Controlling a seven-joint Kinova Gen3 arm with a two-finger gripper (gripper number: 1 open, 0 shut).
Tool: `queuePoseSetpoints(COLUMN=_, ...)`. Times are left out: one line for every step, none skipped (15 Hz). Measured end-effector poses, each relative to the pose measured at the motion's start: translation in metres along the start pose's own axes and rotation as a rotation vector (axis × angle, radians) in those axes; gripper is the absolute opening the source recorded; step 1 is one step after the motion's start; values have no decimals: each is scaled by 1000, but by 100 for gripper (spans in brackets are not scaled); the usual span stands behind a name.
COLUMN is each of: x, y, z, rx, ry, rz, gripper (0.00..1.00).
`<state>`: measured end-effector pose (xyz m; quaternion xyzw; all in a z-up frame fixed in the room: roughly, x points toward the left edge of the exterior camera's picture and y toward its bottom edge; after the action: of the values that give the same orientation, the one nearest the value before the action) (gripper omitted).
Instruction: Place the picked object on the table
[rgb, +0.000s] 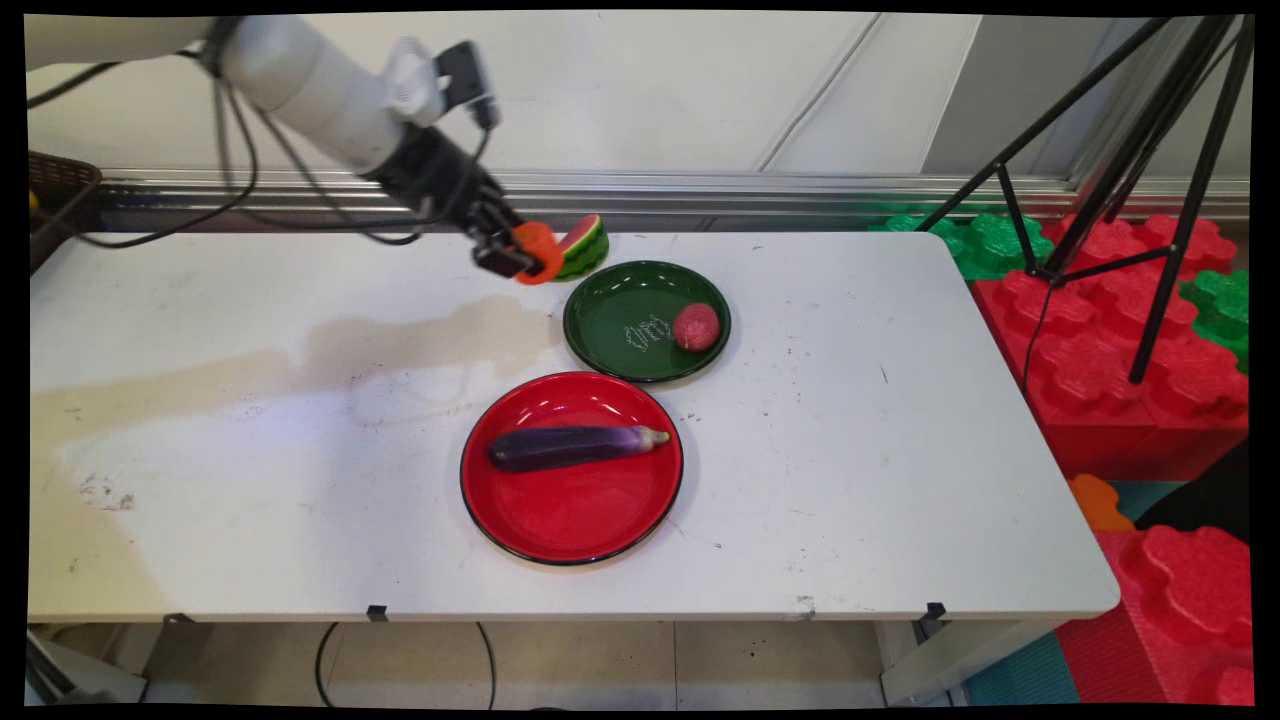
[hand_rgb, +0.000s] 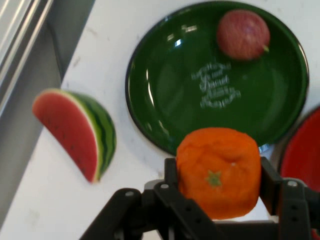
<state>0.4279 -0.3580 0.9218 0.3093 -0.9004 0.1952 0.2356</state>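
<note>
The orange (hand_rgb: 219, 172) between the black gripper (hand_rgb: 218, 187) fingers is bright orange with a small green star-shaped stem mark. The watermelon slice (hand_rgb: 75, 132) is red with a striped green rind, and the green plate (rgb: 610, 315) bears pale, perhaps lettered markings beside a pinkish-red fruit (rgb: 696, 327). A dark purple eggplant (rgb: 575, 446) lies on the black-rimmed red plate (rgb: 575, 515).

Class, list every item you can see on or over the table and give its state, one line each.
gripper: shut on the orange, raised above the table
orange: held between the fingers
watermelon slice: lying on the table
green plate: holds the red fruit
red plate: holds the eggplant
</note>
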Motion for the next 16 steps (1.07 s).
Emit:
queuePoseSetpoints(x=-8, y=2, z=-7, rx=-2, ry=-8, rz=-2, gripper=0)
queuePoseSetpoints(x=-18, y=5, z=-14, rx=-2, ry=-17, rz=-4, gripper=0)
queuePoseSetpoints(x=-27, y=7, z=-21, rx=-2, ry=-27, rz=-8, gripper=0)
queuePoseSetpoints(x=-35, y=9, z=-26, rx=-2, ry=-36, rz=-11, gripper=0)
queuePoseSetpoints(x=-39, y=9, z=-28, rx=0, ry=-41, rz=-13, gripper=0)
queuePoseSetpoints(x=-45, y=10, z=-32, rx=2, ry=-49, rz=-17, gripper=0)
queuePoseSetpoints(x=-51, y=11, z=-34, rx=5, ry=-59, rz=-22, gripper=0)
queuePoseSetpoints(x=-56, y=11, z=-36, rx=9, ry=-69, rz=-25, gripper=0)
queuePoseSetpoints(x=-59, y=11, z=-36, rx=12, ry=-79, rz=-27, gripper=0)
queuePoseSetpoints(x=-63, y=11, z=-35, rx=15, ry=-92, rz=-26, gripper=0)
queuePoseSetpoints(x=-66, y=11, z=-32, rx=17, ry=-105, rz=-20, gripper=0)
queuePoseSetpoints(x=-68, y=11, z=-29, rx=17, ry=-118, rz=-12, gripper=0)
queuePoseSetpoints(x=-70, y=11, z=-26, rx=17, ry=-126, rz=-6, gripper=0)
queuePoseSetpoints(x=-72, y=11, z=-22, rx=14, ry=-139, rz=3, gripper=0)
queuePoseSetpoints(x=-74, y=11, z=-19, rx=12, ry=-148, rz=10, gripper=0)
queuePoseSetpoints(x=-76, y=12, z=-13, rx=7, ry=-160, rz=20, gripper=0)
